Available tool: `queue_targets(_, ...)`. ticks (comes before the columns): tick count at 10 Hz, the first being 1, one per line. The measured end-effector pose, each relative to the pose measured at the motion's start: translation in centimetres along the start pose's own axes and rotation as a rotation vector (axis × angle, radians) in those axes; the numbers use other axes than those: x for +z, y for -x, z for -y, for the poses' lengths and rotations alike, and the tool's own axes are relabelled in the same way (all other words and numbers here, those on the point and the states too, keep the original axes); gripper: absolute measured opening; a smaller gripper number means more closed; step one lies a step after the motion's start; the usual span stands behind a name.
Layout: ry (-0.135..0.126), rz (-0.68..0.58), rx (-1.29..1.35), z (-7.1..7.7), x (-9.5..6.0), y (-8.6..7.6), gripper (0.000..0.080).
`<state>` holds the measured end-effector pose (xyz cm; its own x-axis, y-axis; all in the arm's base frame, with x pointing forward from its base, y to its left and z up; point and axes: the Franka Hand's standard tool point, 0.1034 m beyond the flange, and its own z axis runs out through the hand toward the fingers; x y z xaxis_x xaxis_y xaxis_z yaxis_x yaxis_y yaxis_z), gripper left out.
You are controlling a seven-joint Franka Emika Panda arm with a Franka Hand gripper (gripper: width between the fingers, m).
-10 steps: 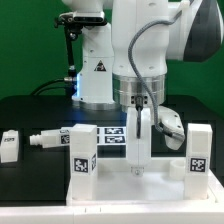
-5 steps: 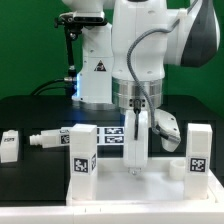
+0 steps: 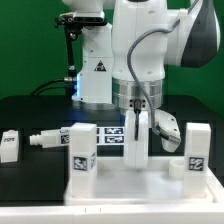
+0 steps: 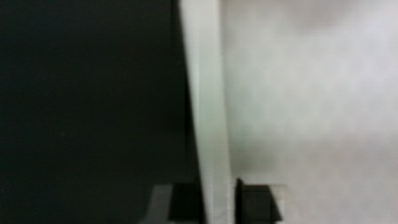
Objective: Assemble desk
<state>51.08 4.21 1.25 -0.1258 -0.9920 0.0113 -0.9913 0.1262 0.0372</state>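
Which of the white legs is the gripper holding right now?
None of them, the gripper is closing on the back wall of the white piece under it; the leg at the exterior view's left and the leg at its right stand free.

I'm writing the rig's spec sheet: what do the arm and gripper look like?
The arm is white with rounded shells, a ribbed grey wrist ring and a looping grey cable; a black triangle marks its base. The gripper is white, with dark pads.
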Motion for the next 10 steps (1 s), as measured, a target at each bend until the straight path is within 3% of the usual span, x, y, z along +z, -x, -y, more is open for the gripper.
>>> queue_targets(3, 0.0, 0.001, 0.004, -0.1, -0.3, 0.0, 0.0062)
queue_targets(6, 0.008, 0.053, -0.049, -0.2, -4.0, 0.0, 0.0055)
queue_targets(7, -0.001, 0.064, -0.097, -0.5, -5.2, -0.1, 0.0055)
queue_targets(10, 0.005, 0.047, -0.225, -0.8, -4.8, -0.9, 0.0055)
